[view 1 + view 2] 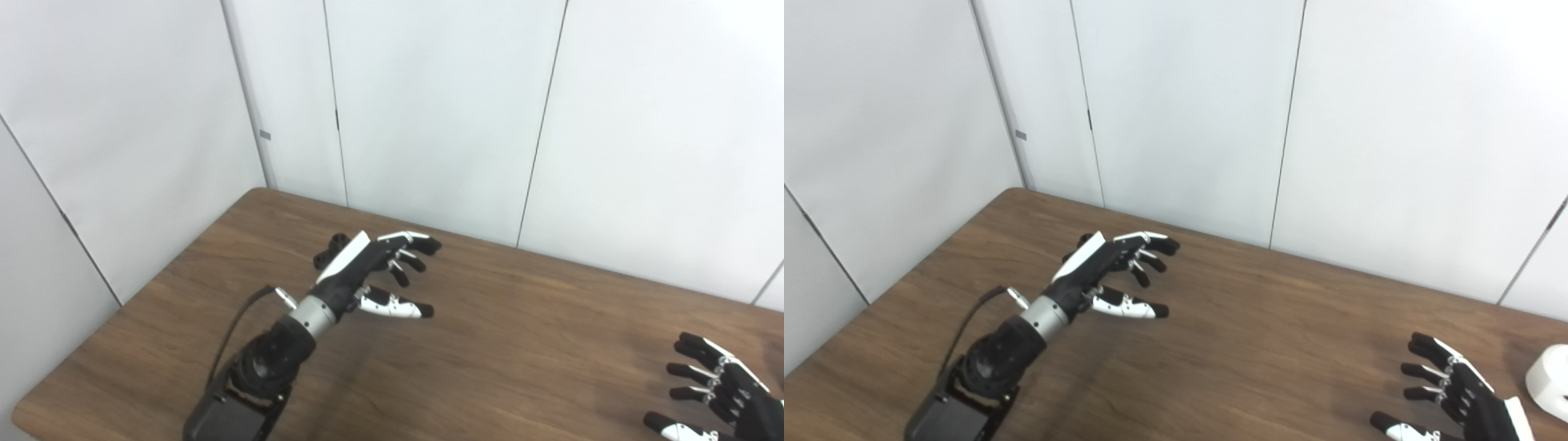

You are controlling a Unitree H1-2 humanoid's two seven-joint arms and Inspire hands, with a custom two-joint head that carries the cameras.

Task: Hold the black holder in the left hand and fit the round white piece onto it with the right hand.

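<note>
The black holder (pixel 329 248) lies on the brown table (pixel 520 343) toward its far left, mostly hidden behind my left hand (pixel 380 269). That hand hovers open just in front of the holder, fingers spread and pointing right, holding nothing. The round white piece (pixel 1549 381) rests at the table's right side, cut off by the picture edge in the right eye view and out of the left eye view. My right hand (pixel 1451 392) is low at the bottom right, open with fingers apart, a short way left of the white piece.
White wall panels (pixel 429 110) stand close behind the table's far edge and along its left side. The table's left corner (pixel 24 410) is rounded. A black cable (pixel 236 324) loops off my left wrist.
</note>
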